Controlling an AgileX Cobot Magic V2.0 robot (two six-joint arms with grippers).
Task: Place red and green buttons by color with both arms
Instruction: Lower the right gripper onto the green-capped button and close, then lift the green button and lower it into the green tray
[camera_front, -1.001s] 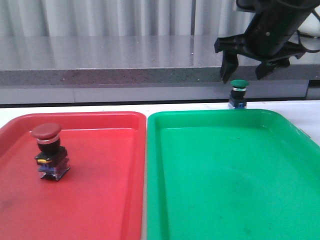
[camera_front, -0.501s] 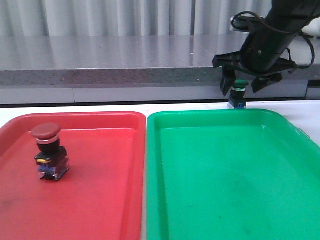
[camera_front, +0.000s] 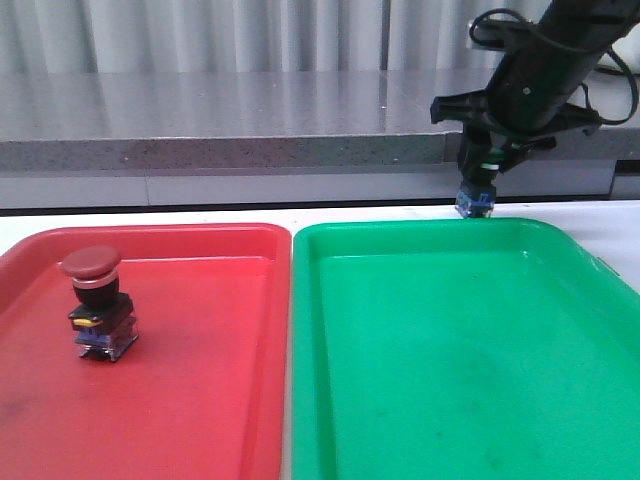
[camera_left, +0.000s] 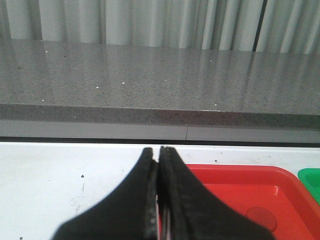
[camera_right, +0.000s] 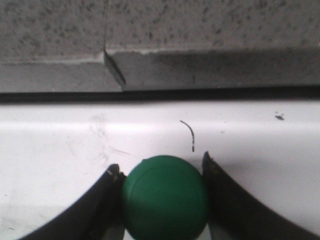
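Observation:
The red button (camera_front: 95, 300) stands upright in the red tray (camera_front: 200, 400), at its left side. The green button stands on the white table just behind the green tray (camera_front: 450, 380). In the front view only its blue block (camera_front: 476, 203) shows below my right gripper (camera_front: 485, 160). In the right wrist view my right gripper (camera_right: 161, 166) has both fingers pressed against the sides of the green cap (camera_right: 165, 197). My left gripper (camera_left: 159, 150) is shut and empty over the white table, beside the red tray's far corner (camera_left: 240, 182). It is out of the front view.
A grey stone ledge (camera_front: 220, 120) runs along the back of the white table (camera_front: 200, 215). The two trays lie side by side and fill the front of the table. A corner of the green tray (camera_left: 311, 177) shows in the left wrist view.
My right gripper has come down over the green button and its jaws have closed from wide open onto the cap. The red button has not moved.

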